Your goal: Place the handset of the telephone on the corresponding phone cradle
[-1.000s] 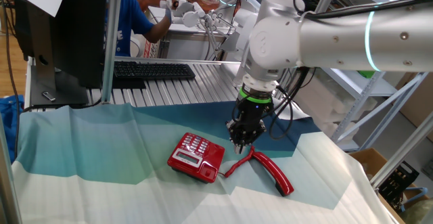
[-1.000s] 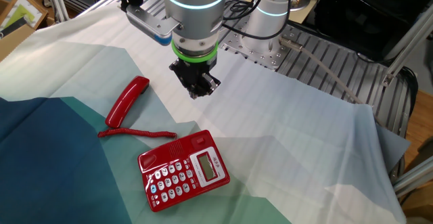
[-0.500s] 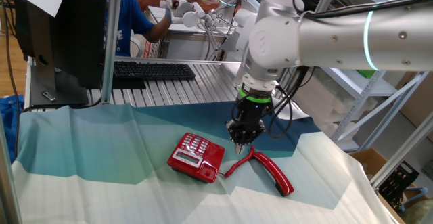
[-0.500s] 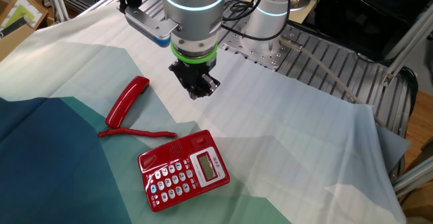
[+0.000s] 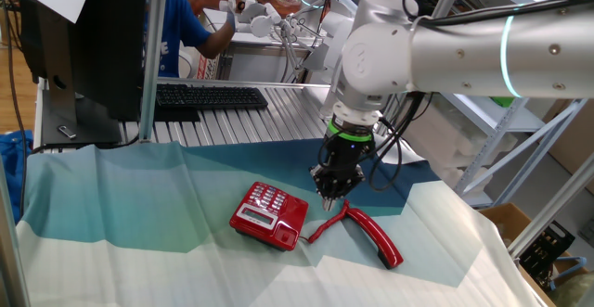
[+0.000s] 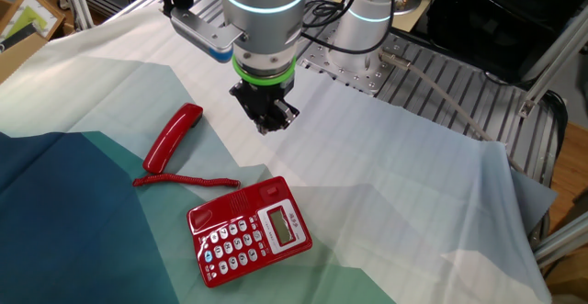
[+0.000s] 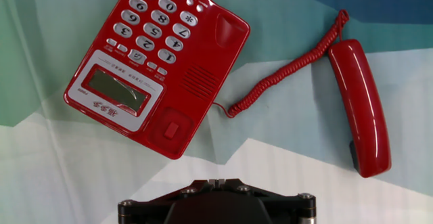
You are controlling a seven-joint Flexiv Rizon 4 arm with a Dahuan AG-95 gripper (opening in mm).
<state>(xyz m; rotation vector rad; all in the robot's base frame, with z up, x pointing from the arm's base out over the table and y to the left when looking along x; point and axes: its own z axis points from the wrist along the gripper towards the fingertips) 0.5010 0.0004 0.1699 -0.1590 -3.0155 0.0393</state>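
We see the claw (image 6: 266, 123) hanging above the surface (image 6: 395, 185), clear of everything below it, its fingers pressed together with nothing between them. In the hand view only the dark base of the claw (image 7: 216, 183) shows at the bottom edge, where the two halves meet along a thin seam.

The handset (image 5: 375, 236) lies flat on the cloth-covered surface (image 5: 121, 196), off the telephone (image 5: 268, 214) and just beside it. In the other fixed view the handset (image 6: 172, 137) sits apart from the telephone (image 6: 249, 230), with the coiled cord (image 6: 184, 181) stretched on the cloth between them. The hand view shows the handset (image 7: 360, 105) lying to the right of the telephone (image 7: 157, 65), linked by the cord (image 7: 287, 72), which runs from the handset's upper end to the base.

The phone cradle (image 7: 199, 78), the long recessed side next to the keypad (image 7: 152, 24), lies bare. A black keyboard (image 5: 209, 96) rests on the metal slats behind the cloth.
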